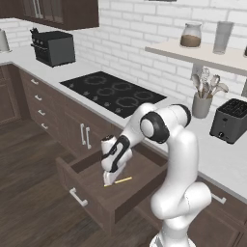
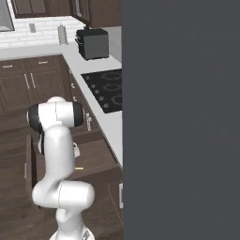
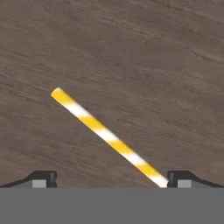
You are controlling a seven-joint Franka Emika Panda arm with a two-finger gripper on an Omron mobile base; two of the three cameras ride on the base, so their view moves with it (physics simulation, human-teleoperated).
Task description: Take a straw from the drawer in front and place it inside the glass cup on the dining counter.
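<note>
**Claw down in the open drawer, over the straw**

We see our claw [image 1: 110, 182] spread wide, gripping nothing, low inside the pulled-out drawer [image 1: 91, 193]. The yellow-and-white striped straw [image 3: 107, 136] lies flat on the drawer floor, running diagonally between the fingertips [image 3: 43, 178], one end close by a tip.

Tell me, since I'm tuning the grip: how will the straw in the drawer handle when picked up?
The straw looks thin and straight, so probably light and fairly stiff. Lying flat on the drawer floor, it may roll if nudged. The open hand straddles it slantwise, so it could pivot.
</note>
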